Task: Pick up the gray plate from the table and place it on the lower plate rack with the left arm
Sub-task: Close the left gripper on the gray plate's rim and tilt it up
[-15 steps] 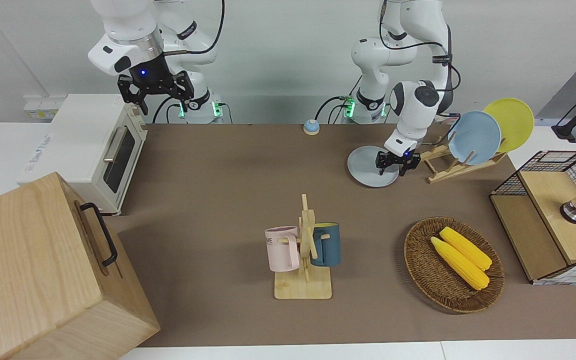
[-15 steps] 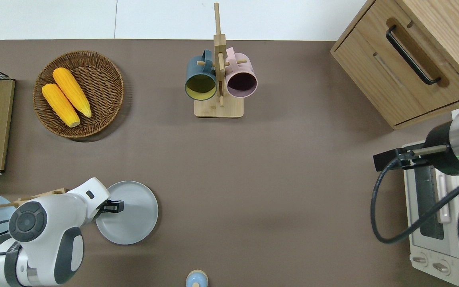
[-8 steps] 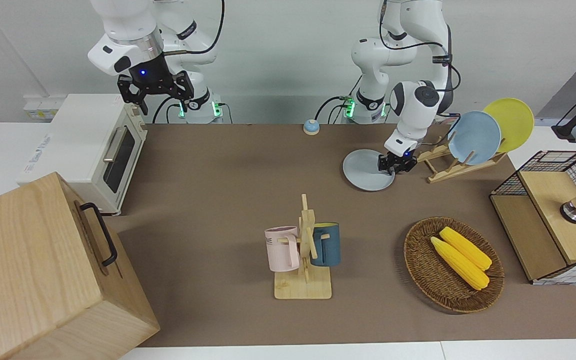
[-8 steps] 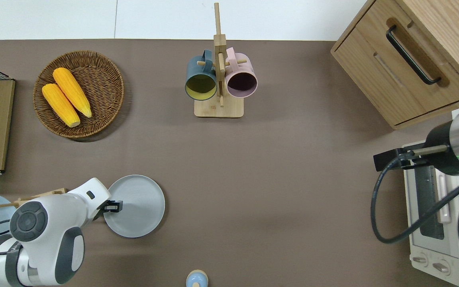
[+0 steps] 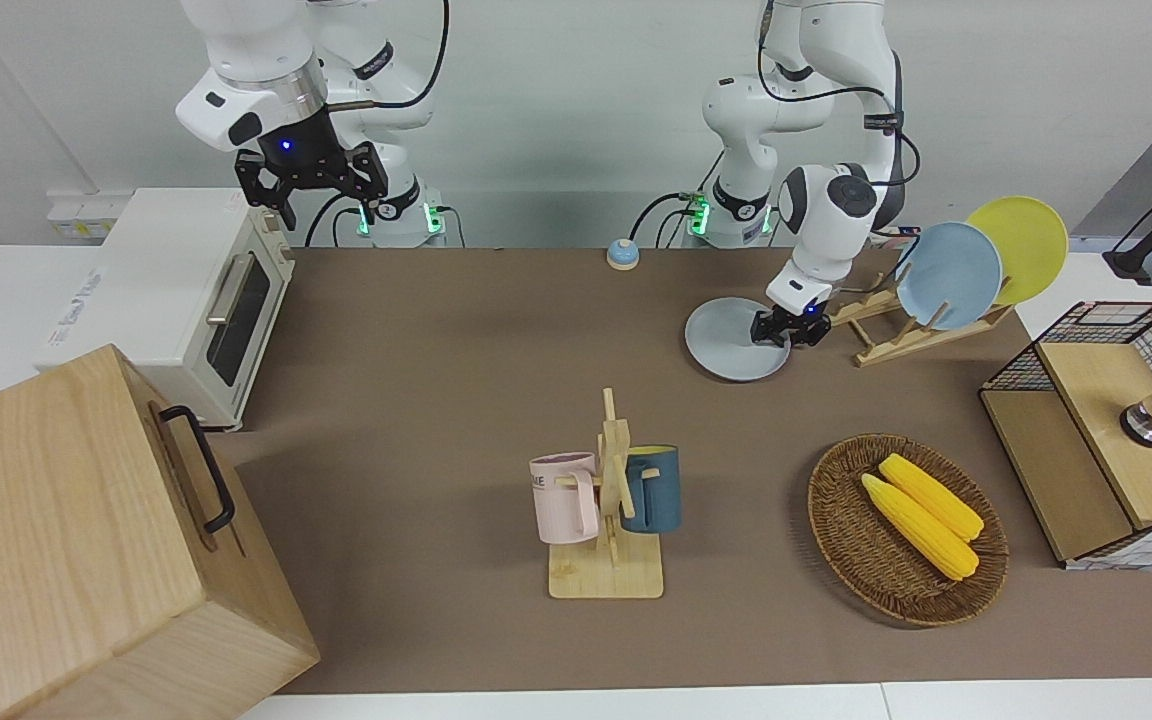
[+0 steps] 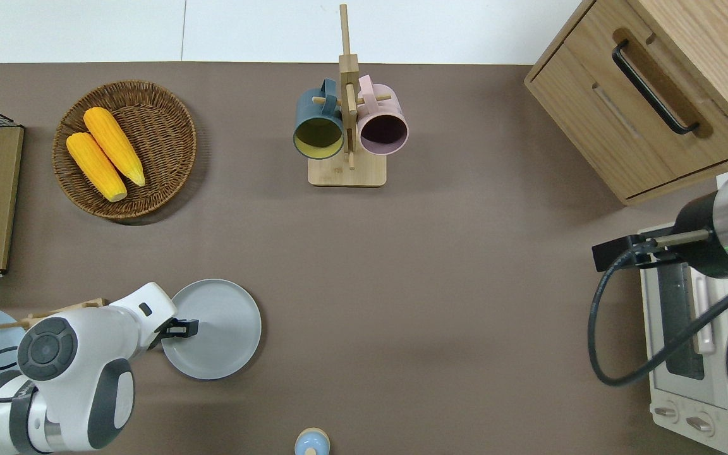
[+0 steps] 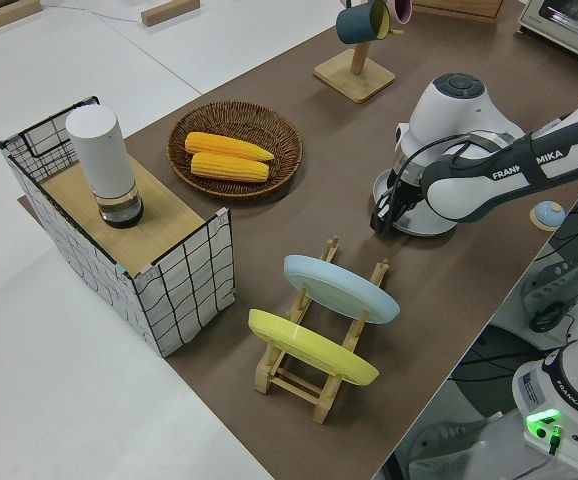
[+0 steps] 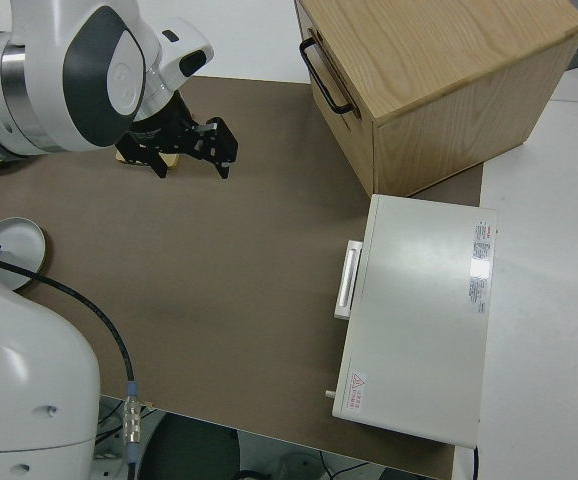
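Note:
The gray plate (image 5: 731,342) (image 6: 220,330) lies low on the brown mat, beside the plate rack at the left arm's end. My left gripper (image 5: 784,335) (image 6: 182,327) (image 7: 381,222) is shut on the rim nearest the rack. In the left side view the arm hides most of the plate. The lower plate rack (image 5: 898,332) (image 7: 314,378) holds a sky-blue plate (image 5: 948,275) and a yellow plate (image 5: 1021,245); its slots nearest my left gripper are free. My right gripper (image 5: 316,200) (image 8: 187,165) is parked, fingers apart.
A wooden mug stand (image 5: 608,500) with two mugs stands mid-table. Toward the left arm's end are a wicker basket (image 5: 841,545) of corn and a wire crate (image 5: 1106,430). A toaster oven (image 5: 186,300) and a wooden cabinet (image 5: 86,540) fill the right arm's end. A small bell (image 5: 622,254) sits between the arm bases.
My left gripper's fingers have closed onto the gray plate's rim. The plate has shifted a little toward the right arm's end. The right arm has not moved.

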`<state>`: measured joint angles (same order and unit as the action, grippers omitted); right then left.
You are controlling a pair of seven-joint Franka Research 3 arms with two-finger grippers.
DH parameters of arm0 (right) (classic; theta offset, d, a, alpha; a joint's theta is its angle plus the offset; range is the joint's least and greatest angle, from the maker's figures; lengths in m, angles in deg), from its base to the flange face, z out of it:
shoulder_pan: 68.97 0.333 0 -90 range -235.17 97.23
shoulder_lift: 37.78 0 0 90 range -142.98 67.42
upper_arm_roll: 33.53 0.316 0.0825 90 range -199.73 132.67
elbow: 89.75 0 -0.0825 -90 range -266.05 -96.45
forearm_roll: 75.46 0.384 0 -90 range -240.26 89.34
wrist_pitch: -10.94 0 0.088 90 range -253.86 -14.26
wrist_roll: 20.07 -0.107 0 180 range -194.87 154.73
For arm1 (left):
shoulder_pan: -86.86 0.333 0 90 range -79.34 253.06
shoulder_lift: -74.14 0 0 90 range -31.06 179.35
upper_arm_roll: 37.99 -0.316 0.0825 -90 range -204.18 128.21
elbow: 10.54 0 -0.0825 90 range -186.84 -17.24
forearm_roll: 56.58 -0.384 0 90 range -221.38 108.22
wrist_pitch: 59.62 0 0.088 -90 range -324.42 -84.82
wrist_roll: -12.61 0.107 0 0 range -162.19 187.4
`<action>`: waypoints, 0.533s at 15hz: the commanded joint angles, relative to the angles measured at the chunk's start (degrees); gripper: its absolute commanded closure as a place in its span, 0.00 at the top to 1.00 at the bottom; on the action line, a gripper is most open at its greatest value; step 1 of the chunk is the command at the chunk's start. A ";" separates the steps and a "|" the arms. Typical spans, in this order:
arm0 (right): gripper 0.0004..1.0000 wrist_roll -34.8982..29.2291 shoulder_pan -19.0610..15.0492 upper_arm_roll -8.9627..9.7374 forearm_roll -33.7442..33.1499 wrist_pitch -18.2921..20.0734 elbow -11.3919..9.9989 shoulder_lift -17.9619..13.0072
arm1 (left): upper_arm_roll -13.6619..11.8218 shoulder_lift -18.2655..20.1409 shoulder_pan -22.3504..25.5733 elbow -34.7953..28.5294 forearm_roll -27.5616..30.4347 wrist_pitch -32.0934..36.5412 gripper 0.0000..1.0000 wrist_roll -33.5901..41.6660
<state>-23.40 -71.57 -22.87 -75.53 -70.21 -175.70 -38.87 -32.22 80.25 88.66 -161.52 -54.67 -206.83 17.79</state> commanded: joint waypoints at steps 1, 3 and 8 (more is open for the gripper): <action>0.99 -0.01 -0.56 0.33 0.59 0.82 0.35 -0.14 | -0.94 0.84 0.04 3.48 0.55 7.69 0.00 2.63; 0.99 -0.01 -0.56 0.33 0.59 0.82 0.35 -0.14 | -0.94 1.80 0.04 6.73 0.64 13.41 0.00 2.99; 0.99 -0.01 -0.56 0.33 0.59 0.82 0.35 -0.14 | -1.11 4.27 0.22 12.80 2.13 23.79 0.00 3.07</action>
<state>-23.40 -71.57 -22.87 -75.53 -70.21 -175.70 -38.87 -32.96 82.68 88.74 -151.51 -53.93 -188.52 19.47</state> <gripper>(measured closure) 0.009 1.000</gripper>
